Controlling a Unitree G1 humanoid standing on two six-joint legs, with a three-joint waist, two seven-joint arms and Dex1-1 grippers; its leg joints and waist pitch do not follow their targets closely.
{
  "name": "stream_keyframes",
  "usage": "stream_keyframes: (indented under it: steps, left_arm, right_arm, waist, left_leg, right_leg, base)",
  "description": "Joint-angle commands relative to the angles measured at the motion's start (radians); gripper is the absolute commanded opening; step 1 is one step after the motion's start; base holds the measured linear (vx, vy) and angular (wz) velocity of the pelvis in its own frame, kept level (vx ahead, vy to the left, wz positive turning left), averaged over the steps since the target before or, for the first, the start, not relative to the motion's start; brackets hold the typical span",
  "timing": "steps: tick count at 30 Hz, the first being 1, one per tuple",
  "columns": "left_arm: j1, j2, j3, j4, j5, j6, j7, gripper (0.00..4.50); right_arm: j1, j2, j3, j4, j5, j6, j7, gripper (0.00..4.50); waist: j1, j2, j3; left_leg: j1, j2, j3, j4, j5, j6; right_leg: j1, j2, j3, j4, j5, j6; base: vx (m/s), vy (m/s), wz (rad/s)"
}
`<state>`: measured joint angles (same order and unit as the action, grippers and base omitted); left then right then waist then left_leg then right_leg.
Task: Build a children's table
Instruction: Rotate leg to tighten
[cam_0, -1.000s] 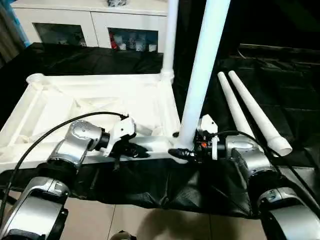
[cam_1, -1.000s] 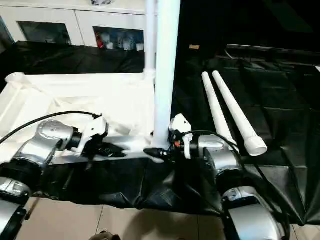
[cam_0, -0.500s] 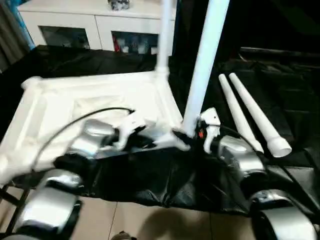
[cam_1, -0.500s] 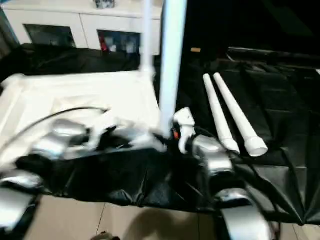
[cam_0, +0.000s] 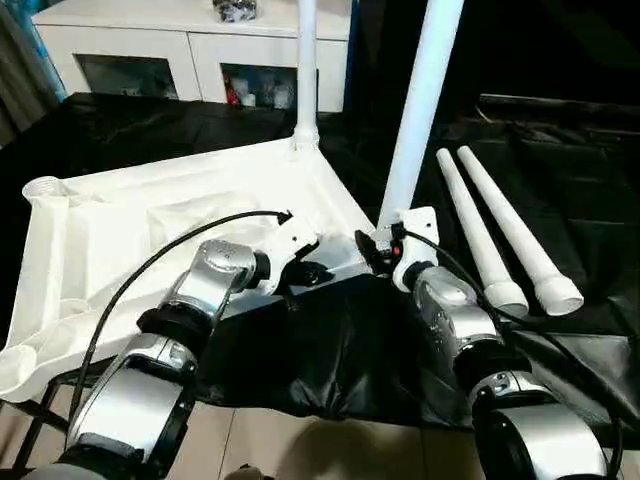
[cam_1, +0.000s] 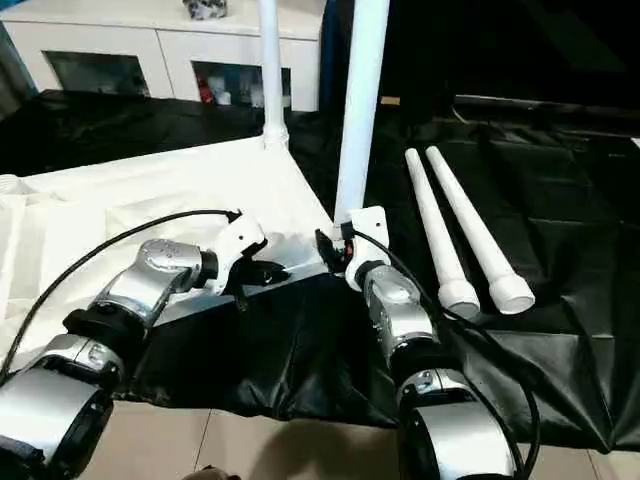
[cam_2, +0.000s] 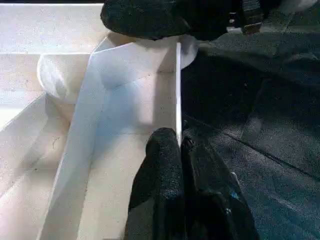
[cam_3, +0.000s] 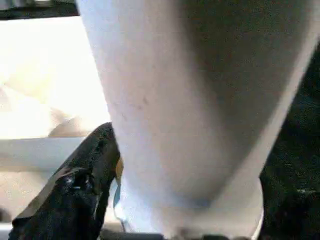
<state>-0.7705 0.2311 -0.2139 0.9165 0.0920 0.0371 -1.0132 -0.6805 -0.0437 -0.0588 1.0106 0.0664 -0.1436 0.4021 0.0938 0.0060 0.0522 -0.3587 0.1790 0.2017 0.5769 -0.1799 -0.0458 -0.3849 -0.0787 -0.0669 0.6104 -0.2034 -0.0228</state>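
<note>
Tabletop (cam_0: 150, 215) lies underside up on a black sheet (cam_0: 340, 350), turned so one corner points toward the robot. In the head views two legs stand upright in its corner sockets: a far leg (cam_0: 306, 70) at the back corner and a near leg (cam_0: 415, 110) at the corner by the grippers. A third socket (cam_0: 42, 188) at the left corner stands empty. Two loose legs (cam_0: 505, 235) lie side by side on the sheet to the right, well apart from the top. A white cabinet (cam_0: 190, 50) stands behind. The left gripper (cam_0: 305, 272) sits on the near rim, the right gripper (cam_0: 372, 250) at the foot of the near leg.

In the left wrist view the left gripper (cam_2: 180, 150) is pinched closed on the thin upright rim (cam_2: 178, 90), ribbed white plastic on one side, black sheet on the other.

In the right wrist view the near leg (cam_3: 195, 100) rises from its socket, one black finger (cam_3: 85, 185) beside it; the jaws stand wide, and whether they grip the leg I cannot tell.
</note>
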Motion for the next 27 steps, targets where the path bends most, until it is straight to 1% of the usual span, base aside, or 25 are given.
stream_keyframes:
  steps: [1, 2, 3, 4, 5, 6, 7, 8, 9, 10, 11, 12, 13, 14, 15, 16, 17, 18, 20, 23, 24, 27]
  left_arm:
    - [0.007, -0.013, -0.019, -0.035, -0.023, -0.04, -0.058, 0.0]
    - [0.011, -0.005, -0.018, -0.038, -0.026, -0.046, -0.074, 0.0]
    - [0.019, 0.01, -0.014, -0.049, -0.037, -0.046, -0.108, 0.0]
    - [0.029, 0.024, -0.009, -0.062, -0.052, -0.043, -0.147, 0.0]
    - [0.035, 0.033, -0.006, -0.071, -0.061, -0.039, -0.172, 0.0]
    - [0.04, 0.043, -0.004, -0.078, -0.069, -0.037, -0.194, 0.0]
    - [0.045, 0.053, -0.006, -0.082, -0.071, -0.04, -0.211, 0.0]
    - [0.046, 0.056, -0.006, -0.083, -0.071, -0.041, -0.217, 0.0]
    - [0.052, 0.069, -0.009, -0.086, -0.073, -0.044, -0.241, 0.0]
    - [0.057, 0.08, -0.011, -0.088, -0.075, -0.049, -0.262, 0.0]
    - [0.061, 0.095, -0.013, -0.088, -0.075, -0.055, -0.286, 0.0]
    - [0.061, 0.096, -0.014, -0.088, -0.075, -0.056, -0.288, 0.0]
    - [0.065, 0.113, -0.016, -0.088, -0.076, -0.06, -0.316, 0.0]
    - [0.068, 0.125, -0.018, -0.091, -0.077, -0.06, -0.336, 0.0]
    - [0.071, 0.137, -0.022, -0.094, -0.078, -0.061, -0.358, 0.0]
    - [0.073, 0.145, -0.025, -0.096, -0.078, -0.061, -0.371, 0.0]
    - [0.073, 0.145, -0.025, -0.096, -0.078, -0.061, -0.371, 0.0]
    - [0.074, 0.15, -0.026, -0.098, -0.078, -0.064, -0.382, 0.0]
    - [0.076, 0.158, -0.029, -0.104, -0.078, -0.061, -0.406, 0.0]
    - [0.074, 0.161, -0.033, -0.103, -0.075, -0.061, -0.414, 0.0]
    - [0.073, 0.162, -0.034, -0.103, -0.074, -0.061, -0.416, 0.0]
    - [0.071, 0.163, -0.035, -0.097, -0.071, -0.066, -0.414, 0.0]
  right_arm:
    - [-0.014, 0.013, 0.078, 0.01, -0.019, -0.02, 0.15, 3.93]
    - [-0.012, 0.002, 0.085, 0.008, -0.019, -0.026, 0.191, 3.93]
    - [-0.004, -0.019, 0.094, -0.004, -0.01, -0.02, 0.269, 3.93]
    - [0.005, -0.043, 0.106, -0.02, 0.0, -0.007, 0.36, 3.93]
    - [0.01, -0.058, 0.114, -0.031, 0.007, 0.003, 0.415, 3.93]
    - [0.016, -0.072, 0.122, -0.041, 0.011, 0.009, 0.464, 3.93]
    - [0.019, -0.084, 0.127, -0.048, 0.015, 0.015, 0.507, 3.93]
    - [0.021, -0.087, 0.129, -0.052, 0.017, 0.018, 0.521, 3.93]
    - [0.027, -0.103, 0.137, -0.069, 0.027, 0.029, 0.576, 3.93]
    - [0.031, -0.116, 0.142, -0.082, 0.034, 0.037, 0.626, 3.93]
    - [0.033, -0.131, 0.149, -0.095, 0.041, 0.054, 0.682, 3.93]
    - [0.033, -0.132, 0.15, -0.096, 0.042, 0.055, 0.686, 3.93]
    - [0.033, -0.15, 0.164, -0.102, 0.042, 0.067, 0.745, 3.93]
    - [0.03, -0.162, 0.172, -0.103, 0.041, 0.073, 0.789, 3.67]
    - [0.03, -0.175, 0.186, -0.107, 0.038, 0.081, 0.834, 3.6]
    - [0.03, -0.181, 0.195, -0.108, 0.034, 0.087, 0.86, 3.6]
    - [0.03, -0.181, 0.195, -0.108, 0.034, 0.087, 0.86, 3.6]
    - [0.03, -0.186, 0.202, -0.112, 0.029, 0.1, 0.884, 3.47]
    - [0.037, -0.194, 0.228, -0.126, 0.013, 0.11, 0.922, 3.19]
    - [0.042, -0.195, 0.24, -0.129, 0.004, 0.109, 0.931, 3.12]
    - [0.044, -0.195, 0.243, -0.13, 0.001, 0.108, 0.932, 2.9]
    - [0.046, -0.192, 0.243, -0.13, 0.002, 0.111, 0.93, 2.83]
  waist:
    - [-0.001, 0.003, -0.063]
    - [0.001, 0.004, -0.065]
    - [0.002, 0.005, -0.068]
    - [0.003, 0.001, -0.072]
    - [0.005, 0.001, -0.073]
    - [0.005, 0.001, -0.075]
    - [0.006, 0.002, -0.074]
    - [0.007, 0.0, -0.072]
    - [0.009, -0.002, -0.07]
    - [0.008, 0.0, -0.068]
    - [0.008, 0.001, -0.067]
    - [0.009, -0.004, -0.065]
    - [0.008, -0.007, -0.064]
    - [0.01, -0.004, -0.064]
    - [0.008, -0.012, -0.063]
    - [0.012, -0.008, -0.064]
    - [0.013, -0.006, -0.065]
    - [0.013, -0.009, -0.065]
    - [0.014, -0.01, -0.065]
    - [0.019, -0.01, -0.066]
    - [0.019, -0.01, -0.066]
    - [0.019, -0.01, -0.065]
  left_leg:
    - [0.007, 0.061, -0.031, -0.07, -0.217, 0.028]
    - [0.007, 0.061, -0.031, -0.068, -0.204, 0.034]
    - [0.004, 0.061, -0.028, -0.063, -0.172, 0.051]
    - [0.0, 0.061, -0.025, -0.057, -0.137, 0.076]
    - [-0.003, 0.06, -0.025, -0.053, -0.115, 0.091]
    - [-0.007, 0.06, -0.025, -0.048, -0.082, 0.117]
    - [-0.006, 0.06, -0.024, -0.048, -0.081, 0.126]
    - [-0.007, 0.062, -0.023, -0.047, -0.097, 0.134]
    - [-0.006, 0.063, -0.024, -0.049, -0.115, 0.134]
    - [-0.004, 0.065, -0.024, -0.052, -0.133, 0.123]
    - [-0.003, 0.066, -0.025, -0.053, -0.146, 0.116]
    - [-0.002, 0.066, -0.025, -0.054, -0.164, 0.106]
    - [-0.001, 0.068, -0.024, -0.056, -0.17, 0.101]
    - [0.0, 0.069, -0.026, -0.056, -0.17, 0.093]
    - [-0.001, 0.069, -0.024, -0.057, -0.17, 0.091]
    - [0.001, 0.07, -0.025, -0.056, -0.163, 0.088]
    - [0.002, 0.07, -0.024, -0.056, -0.153, 0.086]
    - [0.001, 0.07, -0.024, -0.055, -0.15, 0.088]
    - [0.0, 0.069, -0.024, -0.054, -0.14, 0.09]
    - [0.001, 0.069, -0.023, -0.053, -0.128, 0.092]
    - [0.001, 0.069, -0.023, -0.053, -0.128, 0.089]
    - [0.001, 0.069, -0.024, -0.054, -0.135, 0.083]
  right_leg:
    - [0.041, -0.085, 0.053, -0.07, -0.114, -0.234]
    - [0.043, -0.086, 0.052, -0.067, -0.09, -0.241]
    - [0.044, -0.083, 0.05, -0.06, -0.037, -0.254]
    - [0.048, -0.081, 0.048, -0.051, 0.03, -0.27]
    - [0.048, -0.081, 0.047, -0.046, 0.064, -0.276]
    - [0.047, -0.081, 0.046, -0.04, 0.116, -0.286]
    - [0.045, -0.081, 0.045, -0.04, 0.122, -0.292]
    - [0.043, -0.083, 0.045, -0.042, 0.104, -0.296]
    - [0.044, -0.084, 0.044, -0.046, 0.064, -0.294]
    - [0.04, -0.083, 0.044, -0.05, 0.022, -0.29]
    - [0.04, -0.083, 0.044, -0.053, -0.002, -0.288]
    - [0.04, -0.083, 0.045, -0.055, -0.043, -0.285]
    - [0.038, -0.084, 0.046, -0.057, -0.059, -0.281]
    - [0.038, -0.085, 0.047, -0.058, -0.08, -0.278]
    - [0.037, -0.083, 0.047, -0.058, -0.087, -0.274]
    - [0.036, -0.086, 0.048, -0.056, -0.084, -0.276]
    - [0.035, -0.085, 0.048, -0.054, -0.071, -0.279]
    - [0.035, -0.085, 0.048, -0.053, -0.064, -0.28]
    - [0.036, -0.086, 0.048, -0.051, -0.052, -0.282]
    - [0.035, -0.088, 0.048, -0.05, -0.047, -0.281]
    - [0.034, -0.087, 0.048, -0.05, -0.048, -0.281]
    - [0.034, -0.087, 0.048, -0.051, -0.06, -0.279]
  base:
    - [0.0, 0.0, 0.0]
    - [0.0, 0.0, 0.0]
    - [0.0, 0.0, 0.0]
    - [0.0, 0.0, 0.0]
    - [0.0, 0.0, 0.0]
    - [0.0, 0.0, 0.0]
    - [0.0, 0.0, 0.0]
    - [0.0, 0.0, 0.0]
    - [0.0, 0.0, 0.0]
    - [0.0, 0.0, 0.0]
    - [0.0, 0.0, 0.0]
    - [0.0, 0.0, 0.0]
    - [0.0, 0.0, 0.0]
    - [0.0, 0.0, 0.0]
    - [0.0, 0.0, 0.0]
    - [0.0, 0.0, 0.0]
    - [0.0, 0.0, 0.0]
    - [0.0, 0.0, 0.0]
    - [0.0, 0.0, 0.0]
    - [0.0, 0.0, 0.0]
    - [0.0, 0.0, 0.0]
    - [0.0, 0.0, 0.0]
